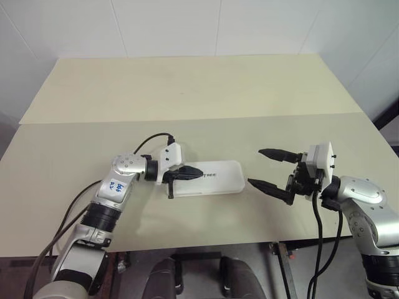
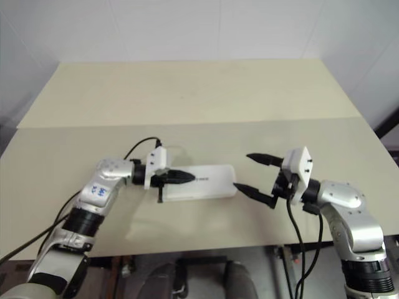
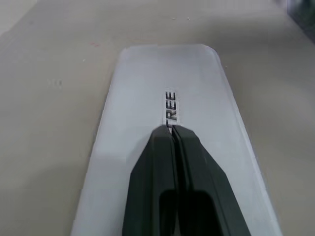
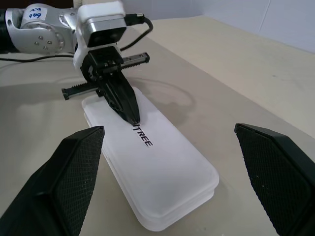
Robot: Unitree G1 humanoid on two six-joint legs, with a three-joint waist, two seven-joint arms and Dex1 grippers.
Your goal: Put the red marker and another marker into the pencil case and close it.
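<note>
The pencil case (image 1: 209, 178) lies flat on the surface (image 1: 187, 93), lid down, long axis running from nine to three o'clock, near the front edge at about six o'clock of the tabletop. No marker is to be seen on the surface, so both are probably inside already; that is a judgement, since the case is opaque.

The left gripper (image 1: 198, 174) has its fingers pressed tightly together, holding nothing, with the joined tips on or just above the lid beside the printed lettering (image 3: 170, 106). The left wrist view shows the tips covering the start of the word. The right gripper (image 1: 269, 167) hovers just off the case's three o'clock end, fingers spread wide and empty, one at twelve and one at six of the gap, not touching the case.

The step in hand looks like closing: pushing the lid down to seat it. In the right wrist view a thin seam still shows along the case's edge. Next, a firm downward press seems needed, then lifting the left arm clear.
</note>
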